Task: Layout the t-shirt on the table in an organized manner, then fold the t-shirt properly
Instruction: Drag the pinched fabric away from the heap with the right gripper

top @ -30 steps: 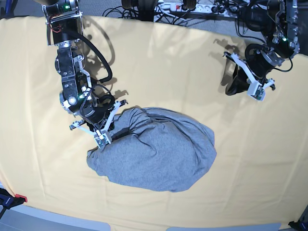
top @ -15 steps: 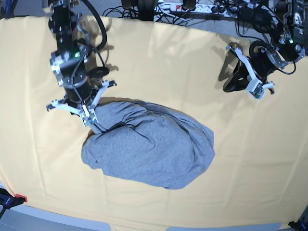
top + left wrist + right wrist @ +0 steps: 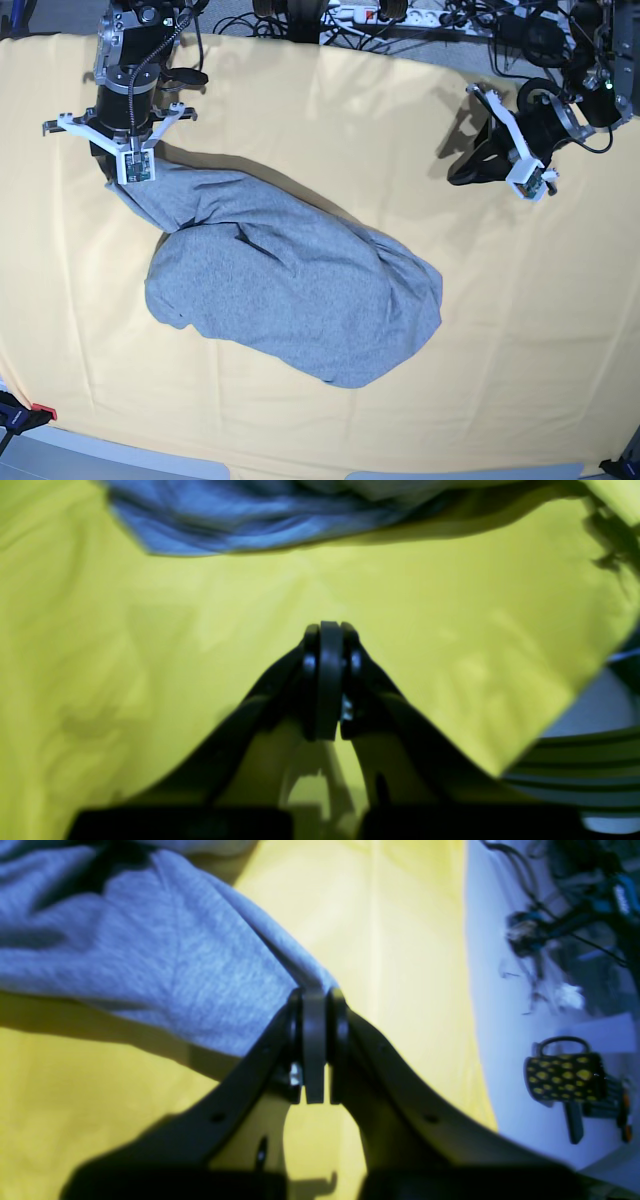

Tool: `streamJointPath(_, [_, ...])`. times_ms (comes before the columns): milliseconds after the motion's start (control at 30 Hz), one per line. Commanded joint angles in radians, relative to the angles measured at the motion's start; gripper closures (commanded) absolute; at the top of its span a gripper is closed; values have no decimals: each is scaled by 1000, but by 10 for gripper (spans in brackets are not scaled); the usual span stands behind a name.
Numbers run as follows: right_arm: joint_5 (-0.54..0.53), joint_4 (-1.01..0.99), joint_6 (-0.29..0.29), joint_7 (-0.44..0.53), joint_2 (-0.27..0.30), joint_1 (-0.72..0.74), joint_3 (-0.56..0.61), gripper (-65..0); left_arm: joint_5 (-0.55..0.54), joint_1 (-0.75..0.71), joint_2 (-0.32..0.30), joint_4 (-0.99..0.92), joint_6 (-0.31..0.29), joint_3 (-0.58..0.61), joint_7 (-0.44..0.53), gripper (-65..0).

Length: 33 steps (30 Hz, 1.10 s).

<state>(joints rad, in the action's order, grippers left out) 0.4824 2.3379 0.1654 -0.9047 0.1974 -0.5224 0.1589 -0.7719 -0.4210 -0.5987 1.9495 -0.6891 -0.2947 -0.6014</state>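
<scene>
The grey t-shirt (image 3: pixel 290 290) lies crumpled, plain side up, in the middle of the table (image 3: pixel 400 120), with one end stretched toward the far left. My right gripper (image 3: pixel 115 183) is shut on that stretched end; in the right wrist view the t-shirt's (image 3: pixel 165 960) fabric runs into the closed right gripper (image 3: pixel 315 996). My left gripper (image 3: pixel 455 178) hovers at the far right, apart from the shirt. The left wrist view shows the left gripper (image 3: pixel 327 627) shut on nothing above the yellow cloth, with the t-shirt's (image 3: pixel 240 515) edge far ahead.
Cables and a power strip (image 3: pixel 380 15) run behind the table's far edge. A black mug with yellow dots (image 3: pixel 565 1075) stands off the table beyond its side edge. A clamp (image 3: pixel 20 412) sits at the near left corner.
My right gripper has moved up and to the far left, dragging the held shirt end with it and stretching the shirt out. The left arm has barely shifted.
</scene>
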Motion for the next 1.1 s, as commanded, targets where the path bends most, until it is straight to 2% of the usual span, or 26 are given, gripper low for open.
streamJointPath(0, [20, 18, 10, 33, 4, 2, -5, 0, -42, 6, -16, 15, -9, -7, 26, 0])
streamJointPath(100, [20, 18, 3, 71, 6, 16, -5, 0, -98, 17, -15, 14, -9, -5, 25, 0])
streamJointPath(200, [20, 18, -28, 85, 23, 47, -37, 0, -97, 42, -16, 14, -9, 10, 18, 0])
streamJointPath(300, [11, 18, -27, 109, 39, 80, -124, 0, -91, 54, -16, 14, -9, 27, -2, 0])
streamJointPath(400, [-72, 18, -29, 135, 39, 121, -241, 0, -94, 53, -16, 14, -9, 47, -2, 0])
streamJointPath(500, [-214, 10, -102, 182, 39, 168, -347, 0, -94, 53, -16, 14, -9, 72, -1, 0])
streamJointPath(600, [-365, -72, -191, 208, 39, 231, -404, 0, -94, 58, -16, 14, -9, 108, -1, 0])
streamJointPath(700, [-431, -167, -285, 223, 53, 296, -407, 0, -93, 79, -16, 14, -9, 151, -2, 0])
streamJointPath(767, [-447, -232, -316, 230, 68, 332, -407, 0, -79, 95, -16, 14, -9, 179, -5, 0])
streamJointPath(933, [-453, -404, -316, 232, 105, 431, -407, 0, -28, 178, -16, 13, -9, 279, -3, 0])
streamJointPath(967, [-453, -439, -300, 232, 114, 453, -407, 0, -10, 198, -15, 13, -9, 303, -1, 0])
streamJointPath(1067, [-444, -532, -193, 230, 135, 509, -407, 0, 51, 249, -13, 11, -9, 367, 6, 0])
